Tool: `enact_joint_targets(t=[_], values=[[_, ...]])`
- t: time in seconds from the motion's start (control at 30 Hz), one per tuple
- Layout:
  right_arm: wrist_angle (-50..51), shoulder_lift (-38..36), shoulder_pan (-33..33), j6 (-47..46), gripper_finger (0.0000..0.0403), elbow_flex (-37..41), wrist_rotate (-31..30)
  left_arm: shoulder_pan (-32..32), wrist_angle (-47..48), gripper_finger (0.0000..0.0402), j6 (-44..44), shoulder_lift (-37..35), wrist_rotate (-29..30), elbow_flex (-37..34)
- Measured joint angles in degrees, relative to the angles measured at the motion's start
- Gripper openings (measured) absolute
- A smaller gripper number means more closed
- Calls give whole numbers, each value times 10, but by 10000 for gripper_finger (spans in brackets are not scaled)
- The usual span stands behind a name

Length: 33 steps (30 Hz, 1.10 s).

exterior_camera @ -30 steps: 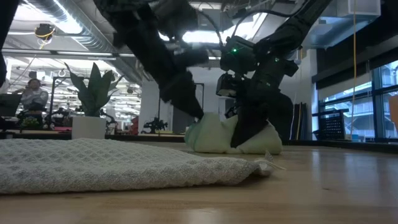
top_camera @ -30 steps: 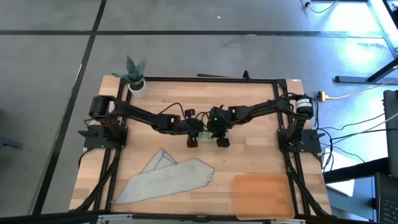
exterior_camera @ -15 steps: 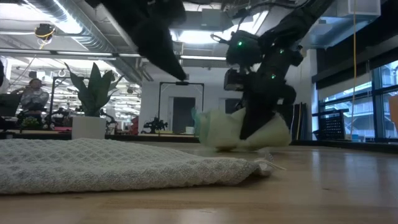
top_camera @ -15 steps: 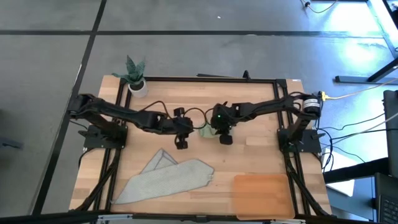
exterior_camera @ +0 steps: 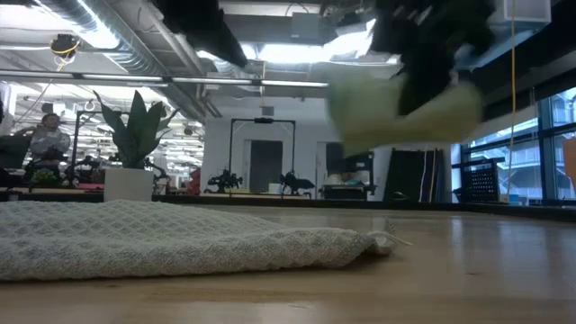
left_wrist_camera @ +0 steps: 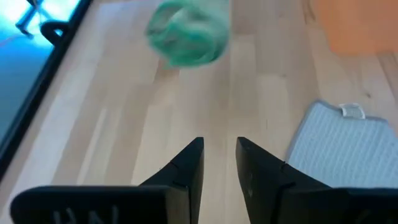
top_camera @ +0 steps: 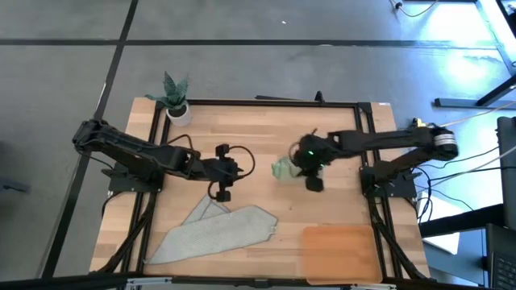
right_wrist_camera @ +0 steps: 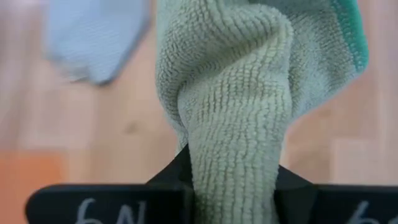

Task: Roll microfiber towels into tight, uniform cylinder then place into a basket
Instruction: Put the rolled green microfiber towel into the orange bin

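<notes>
The pale green microfiber towel is a bunched roll held above the table's middle, blurred in the low view. My right gripper is shut on it. My left gripper hangs left of it, open, with nothing between its fingers. The grey towel lies flat on the near left of the table. The orange-brown basket rests flat at the near right. My right gripper pinches a thick, bunched ridge of the green towel between its two fingers, several layers together. The fingers slant down from the table's right side. The bundle is lifted clear of the table and bulges out beyond the fingertips.
A small potted plant stands at the far left corner. Bare wood lies between the arms and the far edge. The grey towel's loop tag points toward the middle.
My right gripper has risen and gone toward the table's right edge, carrying the green bundle up off the table. My left gripper has come away from the bundle, rising and drawing back toward the table's left edge. The grey towel has stayed put.
</notes>
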<state>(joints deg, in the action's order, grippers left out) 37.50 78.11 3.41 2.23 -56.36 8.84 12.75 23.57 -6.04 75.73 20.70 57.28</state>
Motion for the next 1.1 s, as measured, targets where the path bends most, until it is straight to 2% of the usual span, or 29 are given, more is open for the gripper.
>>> enact_joint_targets(t=[0.23, 0.47, 0.57, 0.73, 0.83, 1.1], values=[[113, -93, -134, -122, 53, 0, -3, 28, -8, 85, 0, -10, 12, 0], [100, -103, -306, -277, 53, 0, -3, 45, -29, 85, 0, -4, 8, 0], [95, -98, -366, -365, 58, -1, -23, 46, -39, 85, 0, -4, 8, 0], [68, -66, -452, -460, 63, -1, -39, 46, -43, 85, 1, -4, 9, 0], [60, -33, -487, -484, 56, -1, -38, 46, -44, 85, 2, -4, 8, 0], [26, 69, -513, -491, 58, -1, -39, 45, -44, 85, 2, -4, 9, 0]])
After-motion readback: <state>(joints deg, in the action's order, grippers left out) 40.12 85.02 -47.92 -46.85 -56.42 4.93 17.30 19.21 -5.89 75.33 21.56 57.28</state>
